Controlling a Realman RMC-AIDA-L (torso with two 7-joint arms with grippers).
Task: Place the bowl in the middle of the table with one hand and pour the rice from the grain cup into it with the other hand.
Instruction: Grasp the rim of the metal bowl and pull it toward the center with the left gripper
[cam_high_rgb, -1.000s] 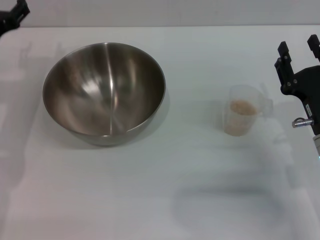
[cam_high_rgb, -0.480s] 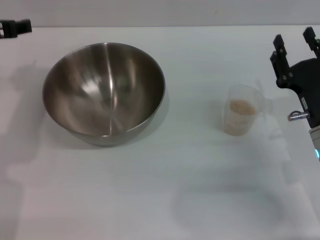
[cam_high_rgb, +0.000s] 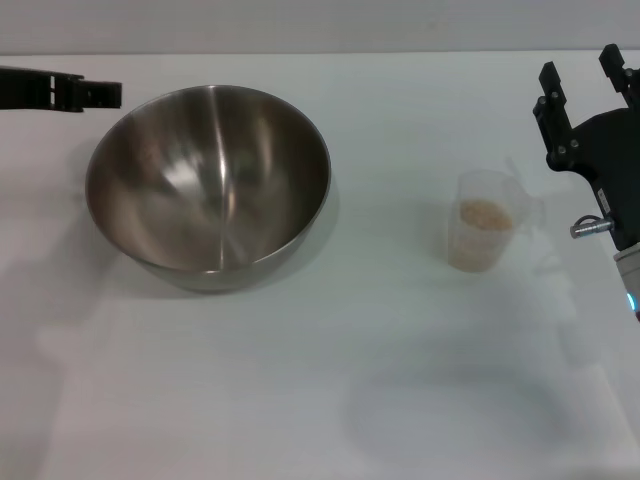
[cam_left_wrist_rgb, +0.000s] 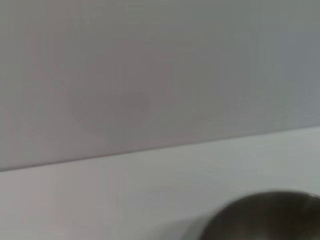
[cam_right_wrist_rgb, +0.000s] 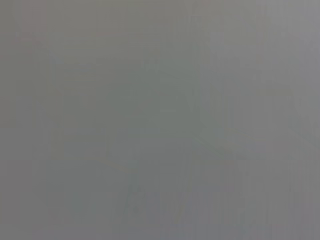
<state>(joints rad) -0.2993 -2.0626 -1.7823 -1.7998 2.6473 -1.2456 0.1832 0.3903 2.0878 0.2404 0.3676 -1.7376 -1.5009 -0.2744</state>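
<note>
We are observing the bowl (cam_high_rgb: 208, 186) sitting upright on the left half of the worktop (cam_high_rgb: 330, 400). The left tool (cam_high_rgb: 100, 94) is reaching in level from the left edge, its tip just beside the bowl's far-left rim. The grain cup (cam_high_rgb: 483, 234) is standing well apart, holding rice (cam_high_rgb: 483, 214). The right tool (cam_high_rgb: 585, 85) is hanging near it, fingers parted.

bowl (cam_left_wrist_rgb: 265, 217) cut off in left wrist view, right wrist view blank
</note>
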